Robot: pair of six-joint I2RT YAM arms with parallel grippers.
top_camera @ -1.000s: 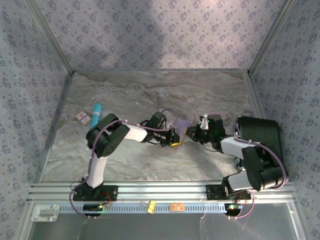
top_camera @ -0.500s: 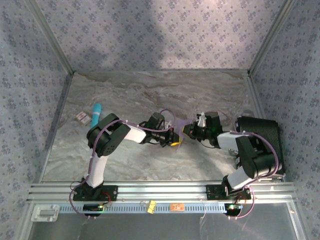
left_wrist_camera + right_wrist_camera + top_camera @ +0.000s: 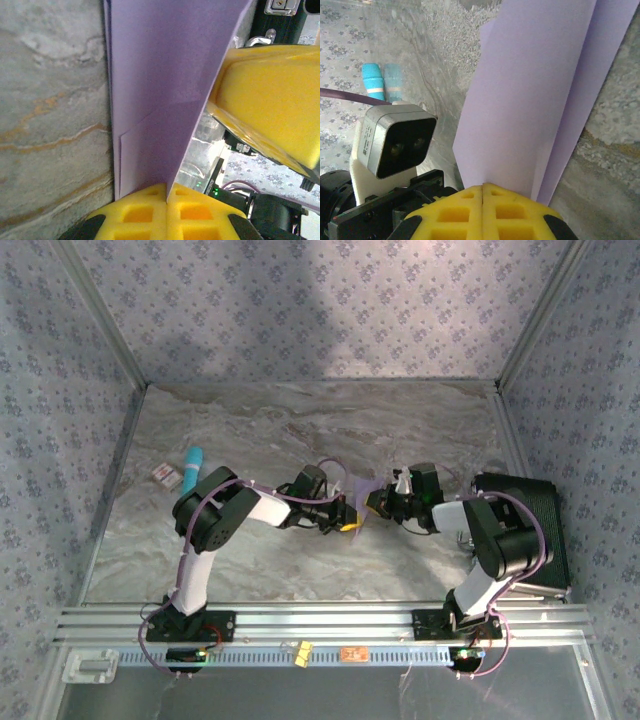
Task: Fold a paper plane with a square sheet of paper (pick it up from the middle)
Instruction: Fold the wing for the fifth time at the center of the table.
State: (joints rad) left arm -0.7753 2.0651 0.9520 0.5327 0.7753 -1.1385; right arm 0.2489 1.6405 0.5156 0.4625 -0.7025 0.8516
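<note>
The lavender sheet of paper (image 3: pixel 362 489) is folded lengthwise into narrow layers and held up off the table's middle between both grippers. My left gripper (image 3: pixel 350 517) is shut on one end of it; in the left wrist view its yellow pads (image 3: pixel 166 192) pinch the paper's (image 3: pixel 160 85) edge, and the right gripper's yellow finger (image 3: pixel 272 100) is close on the right. From the opposite side my right gripper (image 3: pixel 379 502) is shut on the paper too, the folded layers (image 3: pixel 535 85) rising from between its pads (image 3: pixel 483 189).
A teal cylinder (image 3: pixel 192 468) and a small packet (image 3: pixel 166 475) lie at the table's left. A black case (image 3: pixel 525 525) sits at the right edge, by the right arm. Patterned walls close in three sides, and a metal rail (image 3: pixel 320 625) runs along the near edge.
The right arm has drawn its elbow in and shifted its gripper slightly left toward the left gripper. The paper between them shows less from above. The left arm has barely moved.
</note>
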